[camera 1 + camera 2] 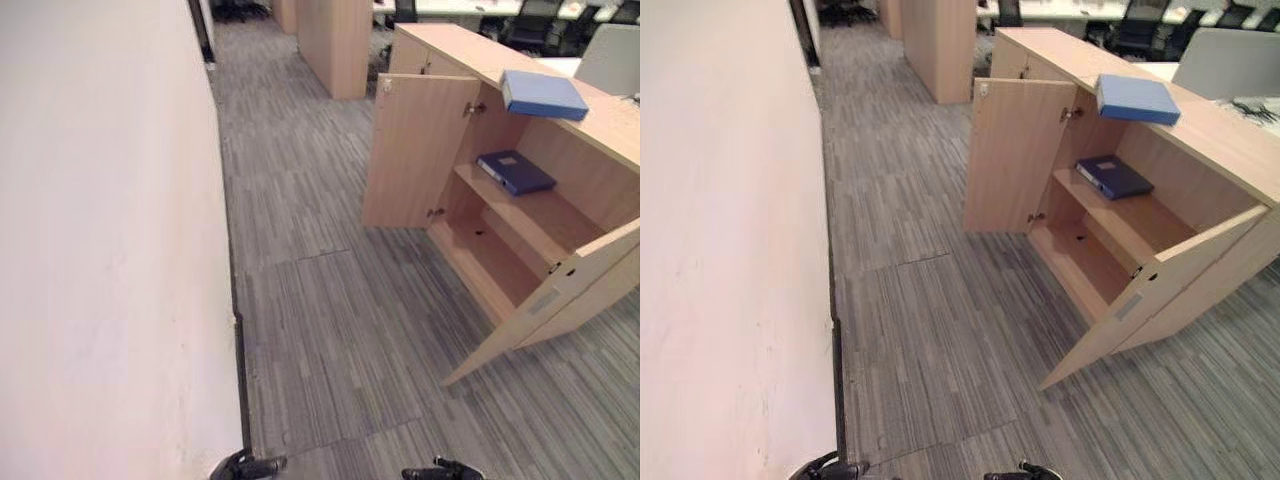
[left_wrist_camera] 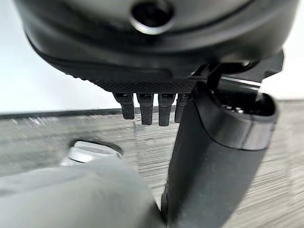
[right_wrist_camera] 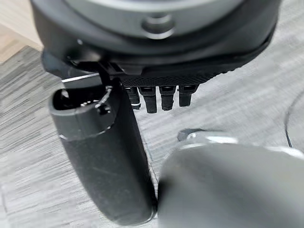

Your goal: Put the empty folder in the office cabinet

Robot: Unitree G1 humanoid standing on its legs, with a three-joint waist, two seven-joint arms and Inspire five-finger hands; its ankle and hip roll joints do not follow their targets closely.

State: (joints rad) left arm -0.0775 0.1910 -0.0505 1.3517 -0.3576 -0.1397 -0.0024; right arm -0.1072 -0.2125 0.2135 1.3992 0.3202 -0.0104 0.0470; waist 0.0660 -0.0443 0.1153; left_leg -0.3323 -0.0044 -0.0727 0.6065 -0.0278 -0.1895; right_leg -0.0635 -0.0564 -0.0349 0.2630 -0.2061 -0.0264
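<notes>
Hanging low with fingers straight and empty, the left hand [image 2: 156, 102] and right hand [image 3: 159, 95] are well apart from the light blue folder [image 1: 543, 95]. It lies flat atop the cabinet [image 1: 520, 235], ahead and rightward, nearer the right hand, long axis running along the top.

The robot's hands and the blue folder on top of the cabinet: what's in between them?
Grey carpet and the cabinet's open door, seen in the eye views. Both hands, left and right, hang low, open, holding nothing. The light blue folder lies on the open cabinet.
</notes>
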